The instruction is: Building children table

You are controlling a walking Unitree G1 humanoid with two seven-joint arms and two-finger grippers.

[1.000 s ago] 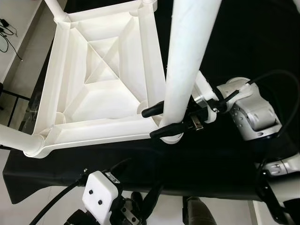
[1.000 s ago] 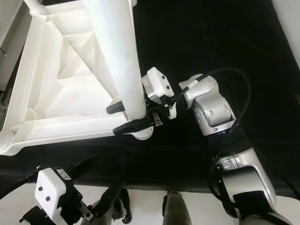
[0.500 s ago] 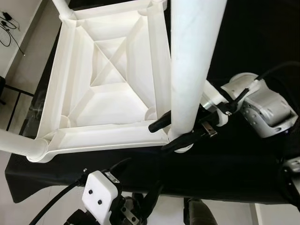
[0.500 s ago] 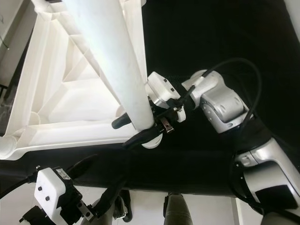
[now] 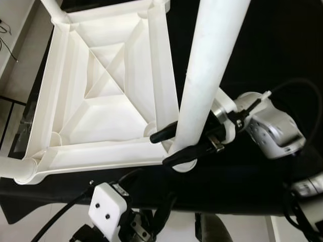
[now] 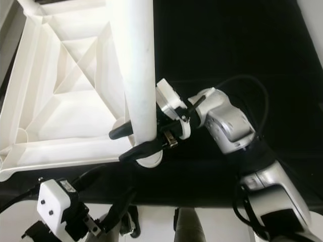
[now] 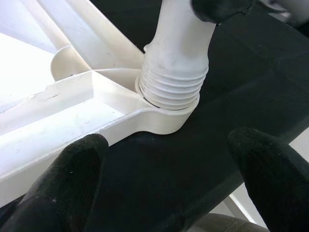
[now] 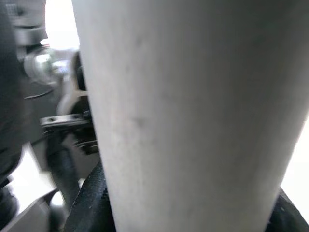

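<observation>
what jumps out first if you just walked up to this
A thick white leg stands at the near right corner of the upturned white tabletop, which lies on a black cloth. The right gripper has its jaws clamped around the leg just above the socket, where the leg's threads show. The left gripper hovers open in front of that joint.
</observation>
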